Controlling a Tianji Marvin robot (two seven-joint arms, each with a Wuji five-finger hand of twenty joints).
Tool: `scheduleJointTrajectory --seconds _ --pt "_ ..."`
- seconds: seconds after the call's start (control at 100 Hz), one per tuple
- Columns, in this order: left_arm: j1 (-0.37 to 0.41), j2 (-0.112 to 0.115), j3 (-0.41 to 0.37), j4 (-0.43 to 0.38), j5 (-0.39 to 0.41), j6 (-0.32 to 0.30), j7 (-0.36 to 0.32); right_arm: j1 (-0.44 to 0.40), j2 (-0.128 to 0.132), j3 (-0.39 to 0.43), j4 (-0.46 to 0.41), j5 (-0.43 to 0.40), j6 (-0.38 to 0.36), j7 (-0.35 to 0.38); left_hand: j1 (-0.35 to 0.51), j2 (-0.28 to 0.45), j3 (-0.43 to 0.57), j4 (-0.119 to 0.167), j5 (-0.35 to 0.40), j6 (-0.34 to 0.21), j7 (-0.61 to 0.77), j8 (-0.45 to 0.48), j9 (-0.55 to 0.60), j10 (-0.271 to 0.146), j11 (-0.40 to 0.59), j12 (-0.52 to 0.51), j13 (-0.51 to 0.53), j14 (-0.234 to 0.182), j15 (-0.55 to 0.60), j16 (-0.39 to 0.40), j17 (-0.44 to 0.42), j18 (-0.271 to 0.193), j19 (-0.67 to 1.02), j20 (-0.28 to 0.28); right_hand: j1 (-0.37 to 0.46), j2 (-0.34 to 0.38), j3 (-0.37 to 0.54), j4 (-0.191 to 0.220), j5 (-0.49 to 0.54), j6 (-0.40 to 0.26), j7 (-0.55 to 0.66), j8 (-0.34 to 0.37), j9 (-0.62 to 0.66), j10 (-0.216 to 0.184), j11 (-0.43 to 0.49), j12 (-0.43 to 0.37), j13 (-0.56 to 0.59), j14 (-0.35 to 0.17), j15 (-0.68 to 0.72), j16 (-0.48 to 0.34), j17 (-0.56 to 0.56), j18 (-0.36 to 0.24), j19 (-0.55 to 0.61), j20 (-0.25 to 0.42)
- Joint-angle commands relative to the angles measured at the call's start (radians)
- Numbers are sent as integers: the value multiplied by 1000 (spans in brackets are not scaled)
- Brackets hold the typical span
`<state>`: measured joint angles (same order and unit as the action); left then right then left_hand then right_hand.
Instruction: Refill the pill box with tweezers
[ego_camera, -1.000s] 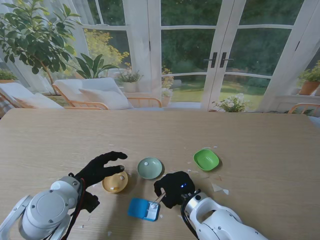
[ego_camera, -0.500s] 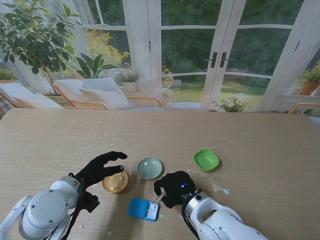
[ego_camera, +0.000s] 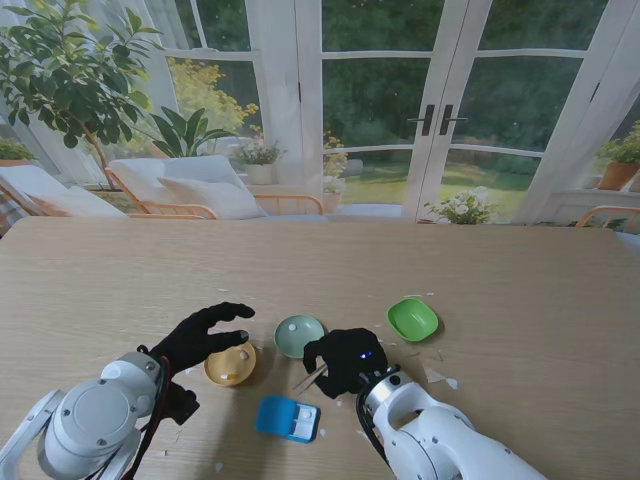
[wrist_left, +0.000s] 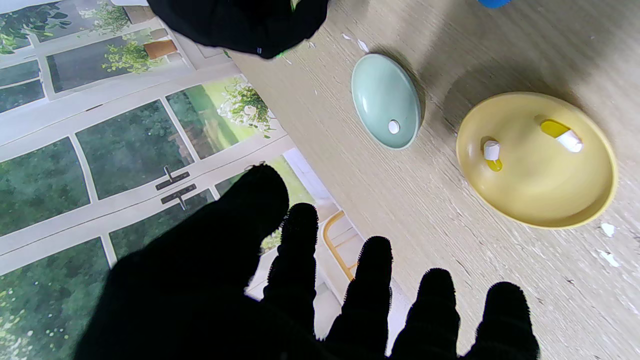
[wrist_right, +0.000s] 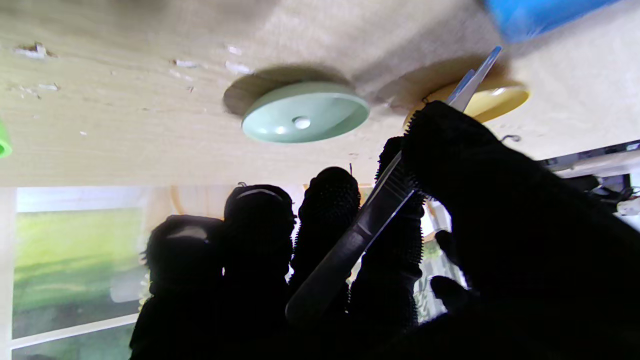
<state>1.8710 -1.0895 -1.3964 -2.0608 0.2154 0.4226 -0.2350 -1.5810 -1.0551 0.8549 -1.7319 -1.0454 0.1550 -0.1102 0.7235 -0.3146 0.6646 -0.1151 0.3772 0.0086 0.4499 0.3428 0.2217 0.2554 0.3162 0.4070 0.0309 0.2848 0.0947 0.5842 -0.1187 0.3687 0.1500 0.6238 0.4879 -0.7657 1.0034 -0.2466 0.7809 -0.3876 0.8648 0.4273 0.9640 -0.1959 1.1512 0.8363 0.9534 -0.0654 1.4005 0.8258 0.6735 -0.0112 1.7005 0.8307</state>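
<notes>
Your blue rectangular plastic pill box (ego_camera: 288, 418) lies open on the pale wooden table (ego_camera: 520, 290), nearest to you of all the things on it, with white showing in one compartment. The slim silver metal tweezers (ego_camera: 310, 379) sit in your black-gloved right hand (ego_camera: 345, 361), pinched between the thumb and the curled fingers (wrist_right: 327, 200); their tips point out toward your left, over bare table between the pill box and the pale green round ceramic dish (ego_camera: 299, 336). Nothing is caught between the tips. The right hand itself hovers just beside that pale green dish, which holds one small white round pill (wrist_left: 394, 126).

Left of it, touching distance away, the yellow round shallow dish (ego_camera: 230, 364) carries two yellow-and-white capsules (wrist_left: 561, 134). Your black-gloved left hand (ego_camera: 203, 337) hangs over the far left edge of the yellow dish with all five fingers spread apart and nothing in its grasp.

Off to your right, well apart from the others, stands the bright green rounded-square plastic bowl (ego_camera: 412, 319). Small white scraps (ego_camera: 438, 377) are scattered on the table between that bowl and your right arm.
</notes>
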Motion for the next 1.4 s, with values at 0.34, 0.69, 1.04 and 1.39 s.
scheduleJointTrajectory --seconds 0.34,0.69,1.04,1.39 --pt "-3 0 4 -2 1 8 -15 272 -78 -145 218 113 125 -82 10 6 -11 28 -35 -45 18 -11 -7 -43 5 -2 -25 -24 -14 -5 6 -31 -21 -9 3 -15 11 20 17 -29 33 12 1 -22 17 11 -1 0 8 15 -8 -18 42 19" --pt "-6 -1 1 0 -3 12 -14 411 -131 -253 390 207 148 -140 10 5 -12 28 -36 -43 18 -11 -8 -43 5 -2 -25 -23 -15 -6 6 -32 -22 -10 4 -21 15 16 21 -30 35 12 2 -24 18 11 -1 1 7 14 -7 -18 43 21" --pt "-5 -2 -5 1 -9 13 -13 487 -168 -337 508 230 178 -181 10 5 -12 28 -35 -43 18 -11 -7 -45 6 -1 -24 -25 -15 -7 6 -30 -22 -10 2 -26 15 13 19 -30 34 12 3 -26 19 11 -1 2 7 13 -8 -19 44 22" --pt "-8 -2 -7 5 -9 13 -14 512 -184 -362 549 240 190 -197 11 8 -14 28 -36 -43 18 -11 -8 -44 5 -2 -25 -25 -14 -6 6 -32 -22 -11 -2 -25 16 11 7 -27 30 11 -3 -25 18 11 -4 2 6 12 -8 -20 45 22"
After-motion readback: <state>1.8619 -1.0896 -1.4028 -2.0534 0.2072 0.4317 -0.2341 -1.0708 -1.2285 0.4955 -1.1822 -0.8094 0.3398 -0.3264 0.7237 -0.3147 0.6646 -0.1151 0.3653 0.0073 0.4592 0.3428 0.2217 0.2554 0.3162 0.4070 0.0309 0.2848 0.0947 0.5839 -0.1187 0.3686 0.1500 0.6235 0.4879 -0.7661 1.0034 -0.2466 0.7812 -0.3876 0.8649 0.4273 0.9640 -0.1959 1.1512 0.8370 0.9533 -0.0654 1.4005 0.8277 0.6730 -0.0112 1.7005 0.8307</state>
